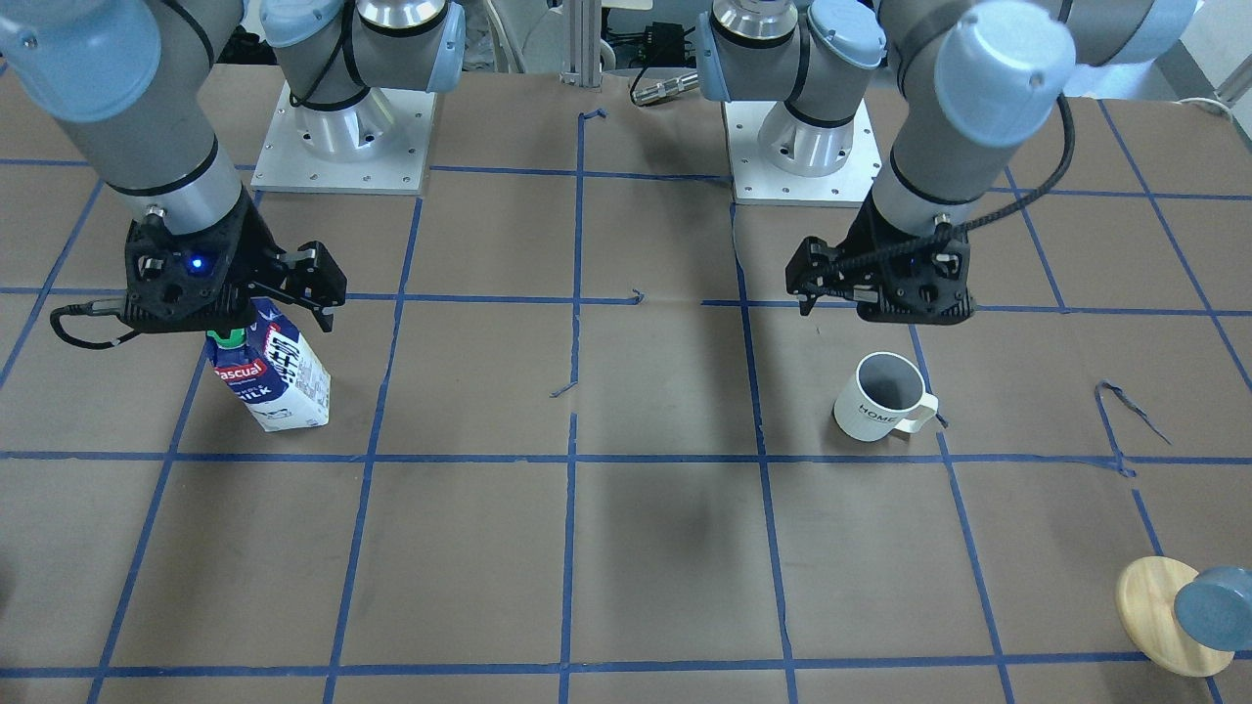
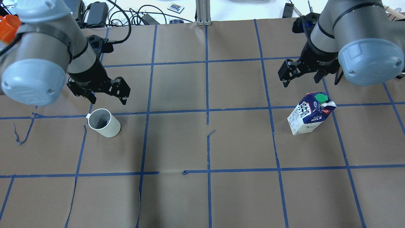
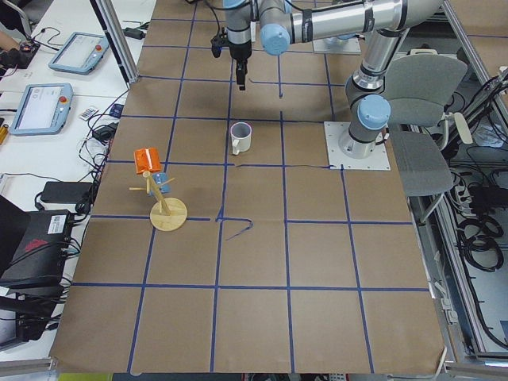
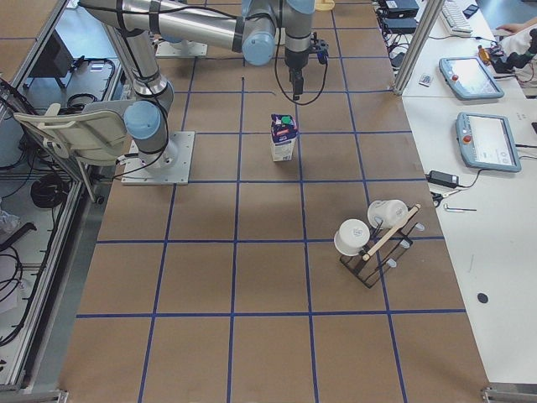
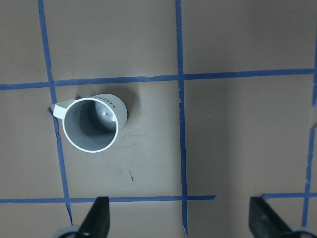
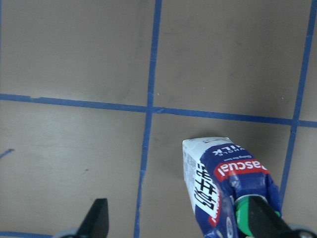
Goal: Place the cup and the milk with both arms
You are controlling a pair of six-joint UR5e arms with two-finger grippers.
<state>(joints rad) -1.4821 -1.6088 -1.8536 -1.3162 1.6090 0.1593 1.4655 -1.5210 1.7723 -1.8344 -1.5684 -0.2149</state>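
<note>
Left hand (image 2: pixel 108 98): black two-finger hand, fingers spread wide and holding nothing. It hangs above the tabletop (image 2: pixel 240 142), pointing down.
Right hand (image 2: pixel 300 79): the same black hand, fingers also spread wide and empty, raised over the far side of the tabletop.
Cup (image 2: pixel 104 123): a white mug with a dark grey inside. It stands upright on the tabletop below the left hand and is touched by neither finger. In the left wrist view it sits off to one side, not centred between the fingers.
Milk (image 2: pixel 308 118): a blue and white carton with a green cap, standing upright on the tabletop below the right hand. In the right wrist view its cap appears just beside one fingertip, but the side views show the hand raised clear of it.
Tabletop: brown paper crossed by blue tape lines (image 2: pixel 207 88). Cup and milk stand well apart, one on each side.
Progress: both things rest on the tabletop and neither is gripped. No marked goal spot shows.
Left to do: if these spots are the goals, only pulling the arms back likely remains. If not, both grasps and both placements remain.
</note>
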